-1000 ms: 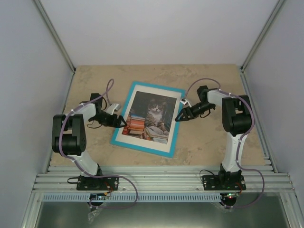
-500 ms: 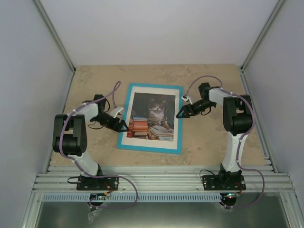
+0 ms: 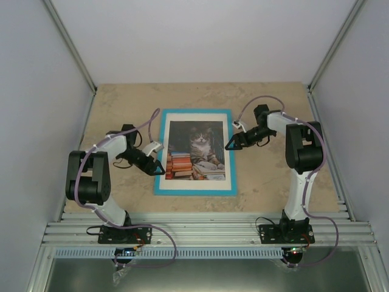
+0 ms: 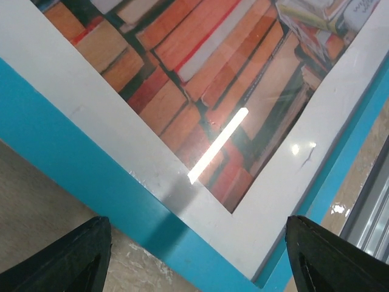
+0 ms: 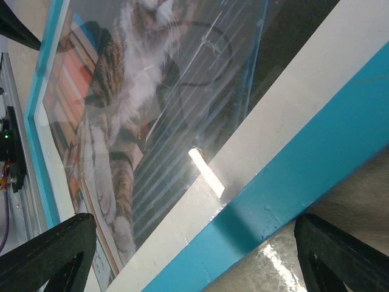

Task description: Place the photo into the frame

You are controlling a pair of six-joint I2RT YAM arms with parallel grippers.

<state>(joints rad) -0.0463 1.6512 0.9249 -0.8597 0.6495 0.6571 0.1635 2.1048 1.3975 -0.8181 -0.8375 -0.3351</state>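
The frame (image 3: 194,191) lies flat mid-table, turquoise front up, its sides square to the table edges. The photo (image 3: 196,150) of the cat and orange-red books sits inside it behind the pane, with a white mat around it. My left gripper (image 3: 159,167) is open at the frame's near-left corner. In the left wrist view my gripper (image 4: 196,243) has its fingers (image 4: 79,255) spread over the turquoise border (image 4: 91,164) and book print (image 4: 200,79). My right gripper (image 3: 229,146) is open at the frame's right edge. In the right wrist view my gripper (image 5: 194,243) hangs over the border (image 5: 316,164), with the cat print (image 5: 134,91) beyond.
The beige stone-look tabletop (image 3: 273,176) shows around the frame. Grey walls close in the left, right and back. A ribbed metal rail (image 3: 206,231) runs along the near edge, where the arm bases are bolted.
The frame has turned from tilted to square with the table. My left gripper moved nearer with the frame's near-left corner. My right gripper shifted slightly at the right edge.
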